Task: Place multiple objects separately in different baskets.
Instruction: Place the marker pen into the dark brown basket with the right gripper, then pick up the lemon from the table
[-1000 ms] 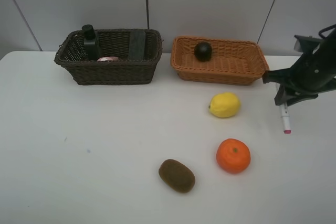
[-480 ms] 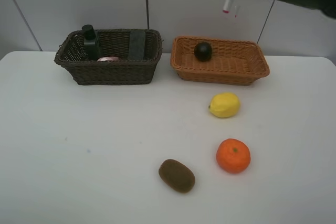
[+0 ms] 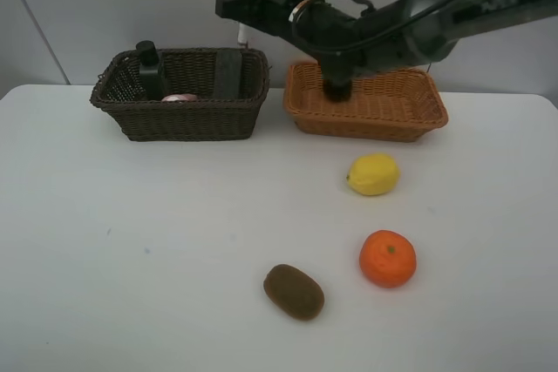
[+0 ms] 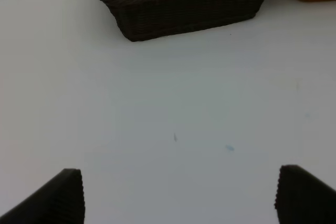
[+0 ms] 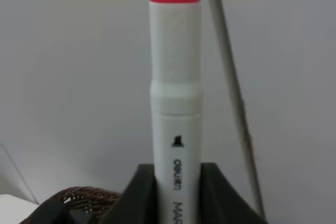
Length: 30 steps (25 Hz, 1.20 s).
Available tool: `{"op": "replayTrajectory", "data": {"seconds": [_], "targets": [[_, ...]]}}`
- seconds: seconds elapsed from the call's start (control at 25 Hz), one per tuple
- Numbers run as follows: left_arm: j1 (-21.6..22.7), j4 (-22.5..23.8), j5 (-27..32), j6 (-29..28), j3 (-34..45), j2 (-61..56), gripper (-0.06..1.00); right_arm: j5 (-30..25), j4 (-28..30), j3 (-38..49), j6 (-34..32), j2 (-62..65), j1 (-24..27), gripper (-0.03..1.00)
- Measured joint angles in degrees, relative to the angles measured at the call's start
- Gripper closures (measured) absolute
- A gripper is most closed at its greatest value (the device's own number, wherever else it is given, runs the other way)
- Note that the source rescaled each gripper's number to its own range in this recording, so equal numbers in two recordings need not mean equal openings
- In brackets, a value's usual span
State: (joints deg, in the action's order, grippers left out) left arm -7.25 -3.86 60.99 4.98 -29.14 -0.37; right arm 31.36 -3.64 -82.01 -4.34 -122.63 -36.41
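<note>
White-barrelled, pink-capped marker (image 5: 176,103), black lettering on the side, pinched upright in the right gripper (image 5: 176,184) with the cap away from the fingers. On the high camera I read it up by the wall, above the right end of the dark brown basket (image 3: 179,119). My right arm spans the tan basket (image 3: 375,124) and half hides the mangosteen (image 3: 337,90). Left gripper (image 4: 184,198) is spread wide over bare table (image 3: 131,241), in front of the dark basket. Count: two baskets. Three items in the dark one: pump bottle (image 3: 148,67), eraser block (image 3: 228,73), pink bottle (image 3: 180,98). Three fruits loose, well apart: lemon (image 3: 373,173), orange (image 3: 387,258), kiwi (image 3: 294,291).
</note>
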Motion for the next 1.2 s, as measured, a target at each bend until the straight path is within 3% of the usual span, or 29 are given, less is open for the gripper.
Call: {"op": "replayTrajectory", "data": {"seconds": [0.2, 0.28, 0.4, 0.52, 0.68, 0.84, 1.2], "targets": [[0.0, 0.0, 0.0, 0.0, 0.0, 0.0, 0.01, -10.35, -0.06, -9.33, -1.04, -7.55, -0.09, 0.93], [0.0, 0.0, 0.0, 0.0, 0.0, 0.0, 0.01, -14.86, -0.06, -11.94, -1.23, -9.44, -0.03, 0.72], [0.0, 0.0, 0.0, 0.0, 0.0, 0.0, 0.01, -19.06, -0.06, -13.36, -1.34, -10.48, -0.03, 0.19], [0.0, 0.0, 0.0, 0.0, 0.0, 0.0, 0.01, -22.39, 0.0, -13.71, -1.34, -10.45, -0.03, 0.02], [0.0, 0.05, 0.0, 0.0, 0.0, 0.0, 0.01, -30.14, 0.0, -13.71, -1.27, -7.92, -0.03, -0.01], [0.0, 0.1, 0.0, 0.0, 0.0, 0.0, 0.01, -43.75, 0.21, -13.71, -0.28, 0.03, 0.04, -0.01], [0.0, 0.1, 0.0, 0.0, 0.0, 0.0, 0.01, -92.38, 1.88, -14.35, -0.76, 12.56, 7.35, -0.01]]}}
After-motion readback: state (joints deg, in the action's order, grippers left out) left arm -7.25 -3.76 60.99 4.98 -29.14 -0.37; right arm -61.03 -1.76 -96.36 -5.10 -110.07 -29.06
